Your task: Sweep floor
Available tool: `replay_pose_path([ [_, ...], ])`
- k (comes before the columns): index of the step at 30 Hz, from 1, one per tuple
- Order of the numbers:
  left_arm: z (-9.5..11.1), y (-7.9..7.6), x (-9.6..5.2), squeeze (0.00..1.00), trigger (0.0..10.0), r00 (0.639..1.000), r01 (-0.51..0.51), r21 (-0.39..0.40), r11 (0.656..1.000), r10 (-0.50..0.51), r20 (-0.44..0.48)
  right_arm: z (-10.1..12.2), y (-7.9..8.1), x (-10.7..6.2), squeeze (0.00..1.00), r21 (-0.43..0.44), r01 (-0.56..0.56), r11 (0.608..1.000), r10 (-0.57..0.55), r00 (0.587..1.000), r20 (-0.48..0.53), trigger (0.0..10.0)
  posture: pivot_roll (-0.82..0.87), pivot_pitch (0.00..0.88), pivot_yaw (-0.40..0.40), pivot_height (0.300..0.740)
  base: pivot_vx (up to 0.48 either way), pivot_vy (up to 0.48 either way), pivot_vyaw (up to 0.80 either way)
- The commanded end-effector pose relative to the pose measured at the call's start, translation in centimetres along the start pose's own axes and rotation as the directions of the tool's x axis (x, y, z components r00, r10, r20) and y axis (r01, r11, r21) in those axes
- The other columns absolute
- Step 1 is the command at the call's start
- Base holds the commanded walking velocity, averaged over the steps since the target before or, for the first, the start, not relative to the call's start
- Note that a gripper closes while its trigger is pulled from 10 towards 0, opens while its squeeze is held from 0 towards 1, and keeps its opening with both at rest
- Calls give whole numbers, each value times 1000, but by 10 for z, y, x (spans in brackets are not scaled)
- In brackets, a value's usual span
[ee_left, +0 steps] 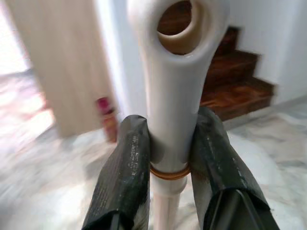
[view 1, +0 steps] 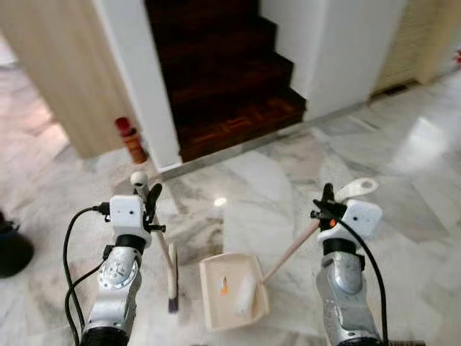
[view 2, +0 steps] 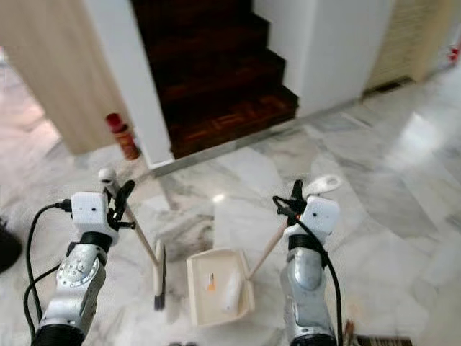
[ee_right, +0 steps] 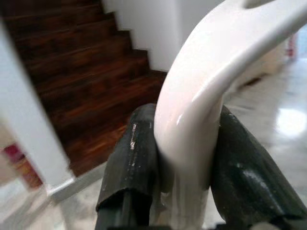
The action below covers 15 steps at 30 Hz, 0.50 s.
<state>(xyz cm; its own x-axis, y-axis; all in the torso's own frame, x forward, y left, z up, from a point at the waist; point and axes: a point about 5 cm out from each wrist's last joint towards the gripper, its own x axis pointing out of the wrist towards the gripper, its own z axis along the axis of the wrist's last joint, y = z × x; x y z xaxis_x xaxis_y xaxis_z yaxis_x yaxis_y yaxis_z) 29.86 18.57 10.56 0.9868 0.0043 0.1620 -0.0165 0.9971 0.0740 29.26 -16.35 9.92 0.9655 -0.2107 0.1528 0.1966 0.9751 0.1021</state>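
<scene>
Blurred debris (view 1: 224, 286) inside dustpan (view 1: 213, 306)

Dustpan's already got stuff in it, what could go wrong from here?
1. The dustpan holds a small orange bit and a white piece; tilting its handle in the right gripper could spill them back onto the floor.
2. The left gripper grips the broom near its top end, so the brush may swing wide.
</scene>
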Motion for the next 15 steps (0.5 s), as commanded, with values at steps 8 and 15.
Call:
replay_pose_path([
  [8,7,5,1,0,10000,1000,-14,3,1000,14,27,9,9,3,0,35,-30,999,29,999,35,10000,-25,74,28,740,0,0,253],
  [15,7,5,1,0,10000,1000,-15,-2,1000,15,23,9,11,3,0,40,-38,998,37,999,32,10000,-23,74,28,740,0,406,0],
])
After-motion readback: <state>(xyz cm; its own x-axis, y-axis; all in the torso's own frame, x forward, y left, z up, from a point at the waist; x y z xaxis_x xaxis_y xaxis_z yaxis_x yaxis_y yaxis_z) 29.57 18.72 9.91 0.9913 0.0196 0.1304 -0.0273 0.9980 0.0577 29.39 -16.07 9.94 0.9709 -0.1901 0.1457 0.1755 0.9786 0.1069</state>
